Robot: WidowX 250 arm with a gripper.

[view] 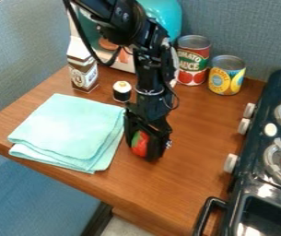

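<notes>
Pressure matters most here: I have a small red-and-green toy (140, 144) between my jaws, which stand wide open around it, one on either side. My gripper (145, 147) hangs low over the wooden table (189, 184), beside the right edge of the folded cloth (68, 129). From this angle I cannot tell whether the toy touches the wood or sits just above it.

The toy looks rounded, so I judge that an even squeeze near its middle would serve best; a pinch too near one end could let it roll or squirt free. Firm is enough, since crushing it would gain me nothing. Any lift should go straight up at first, clear of the cloth, whose loose layered edge could snag on me. Any lowering should be slow, with my jaws opened only once the table bears the weight.

Behind me stand the little black-and-white cup (122, 92), the brown carton (83, 73) and two cans (193, 62), so I would swing away from them gently. The stove (248, 189) lies well apart, with its knobs facing me.
</notes>
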